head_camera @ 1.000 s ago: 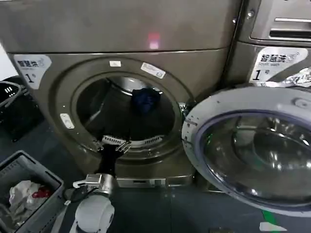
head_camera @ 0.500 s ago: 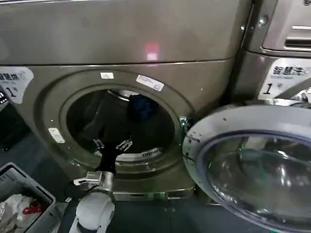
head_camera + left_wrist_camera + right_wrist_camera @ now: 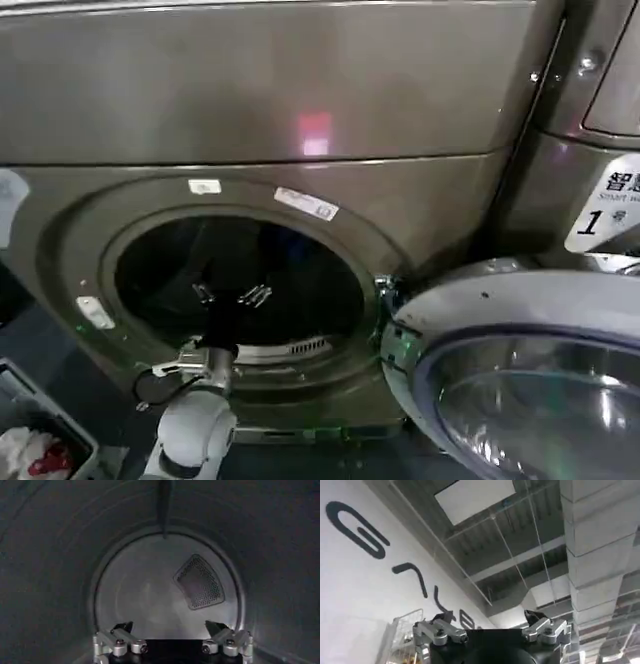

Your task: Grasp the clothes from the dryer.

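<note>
Head view: shows the dryer (image 3: pixel 250 90) larger and nearer than a second ago, with its round door (image 3: pixel 520 390) swung out to the right. Finds the left gripper (image 3: pixel 231 294) no longer over the lower rim of the opening but past it, inside the dark drum, fingers spread and empty. Means, most likely, that the reach is underway and the grasp itself not yet begun. Catches a basket (image 3: pixel 15 385) at the lower left corner, holding pale and red cloths (image 3: pixel 35 455), well apart from the work.

As for the clothes: stood out a second ago as a small navy lump high at the back of the drum, a little right of centre; now cannot be told from the shadow there.

Left wrist view: looks straight down the drum to its pale rear wall and a perforated vent (image 3: pixel 199 582). Has the left gripper (image 3: pixel 168 627) at the near edge, jaws wide apart, nothing between them. Offers no sure sign of dark fabric ahead, so probably calls for aiming higher and to the right.

Right wrist view: has the right gripper (image 3: pixel 490 616) pointing up at a ceiling, jaws apart, empty, idle.
</note>
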You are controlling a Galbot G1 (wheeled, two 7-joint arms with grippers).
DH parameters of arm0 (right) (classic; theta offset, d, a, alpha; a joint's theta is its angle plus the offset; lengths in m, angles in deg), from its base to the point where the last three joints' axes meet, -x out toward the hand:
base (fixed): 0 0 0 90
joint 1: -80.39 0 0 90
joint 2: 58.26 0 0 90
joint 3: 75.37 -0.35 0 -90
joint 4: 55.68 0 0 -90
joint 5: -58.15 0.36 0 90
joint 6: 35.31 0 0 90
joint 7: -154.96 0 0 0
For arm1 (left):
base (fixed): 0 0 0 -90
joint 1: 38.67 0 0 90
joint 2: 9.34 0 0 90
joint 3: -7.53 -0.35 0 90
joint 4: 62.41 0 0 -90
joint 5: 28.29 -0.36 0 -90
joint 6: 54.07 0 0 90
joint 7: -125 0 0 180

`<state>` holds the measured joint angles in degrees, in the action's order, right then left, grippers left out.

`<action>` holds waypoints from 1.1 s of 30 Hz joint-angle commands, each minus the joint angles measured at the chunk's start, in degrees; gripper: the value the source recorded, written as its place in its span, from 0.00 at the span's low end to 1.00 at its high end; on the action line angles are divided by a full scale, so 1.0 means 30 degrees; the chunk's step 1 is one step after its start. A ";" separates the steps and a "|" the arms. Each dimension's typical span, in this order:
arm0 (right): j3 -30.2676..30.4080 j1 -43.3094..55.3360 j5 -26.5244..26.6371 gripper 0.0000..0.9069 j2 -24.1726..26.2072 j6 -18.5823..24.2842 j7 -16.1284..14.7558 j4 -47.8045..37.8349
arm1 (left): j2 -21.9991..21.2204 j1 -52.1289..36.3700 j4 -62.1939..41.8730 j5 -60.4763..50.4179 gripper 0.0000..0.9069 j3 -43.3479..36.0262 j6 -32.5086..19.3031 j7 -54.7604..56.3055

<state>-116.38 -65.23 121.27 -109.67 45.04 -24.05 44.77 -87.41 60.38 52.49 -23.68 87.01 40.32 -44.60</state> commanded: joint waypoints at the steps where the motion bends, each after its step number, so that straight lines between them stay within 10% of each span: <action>1: -0.0135 -0.0062 0.0087 1.00 0.0006 0.0194 -0.0047 -0.0009 | -0.0017 -0.0325 -0.0255 0.0036 1.00 -0.0022 0.0008 -0.0023; 33: -0.0603 -0.0552 0.0137 1.00 -0.0137 0.0194 0.0224 0.0213 | -0.0686 -0.2790 -0.3606 0.0157 1.00 0.0062 -0.0436 -0.0353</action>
<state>-118.13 -66.87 121.86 -110.10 45.79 -23.60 45.27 -88.44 56.69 48.46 -23.18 87.17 39.47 -45.26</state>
